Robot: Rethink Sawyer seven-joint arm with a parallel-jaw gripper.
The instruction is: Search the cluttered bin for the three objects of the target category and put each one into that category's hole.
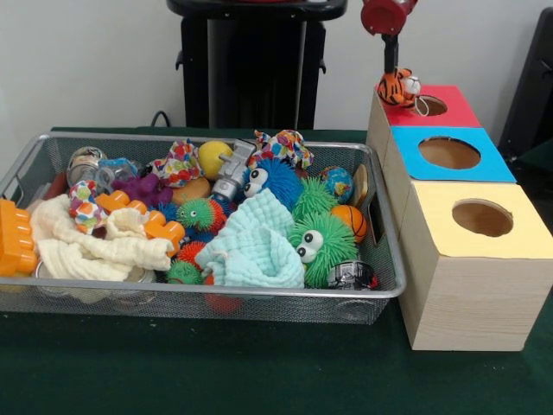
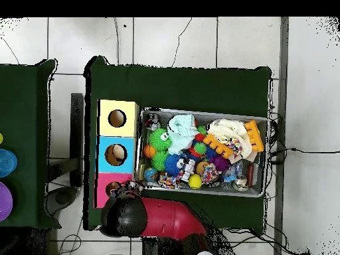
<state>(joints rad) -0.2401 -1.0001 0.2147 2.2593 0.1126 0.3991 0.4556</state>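
Observation:
A small orange-and-black striped tiger toy [image 1: 397,87] hangs at the left rim of the red-topped box [image 1: 456,110], just left of its round hole [image 1: 429,105]. My gripper [image 1: 394,76] comes down from the red arm end and looks shut on the tiger's top. In the overhead view the arm's black head [image 2: 126,216] covers the gripper and the toy beside the red box [image 2: 105,194]. The wire bin [image 1: 216,298] is heaped with toys: green fuzzy creatures [image 1: 321,245], a blue fuzzy one [image 1: 273,180], balls, cloths and blocks.
A blue-topped box [image 1: 497,160] and a yellow-topped box [image 1: 518,238], each with a round hole, stand in a row with the red one, right of the bin. A mint cloth [image 1: 255,246], a cream cloth [image 1: 86,251] and orange blocks [image 1: 13,238] lie in the bin.

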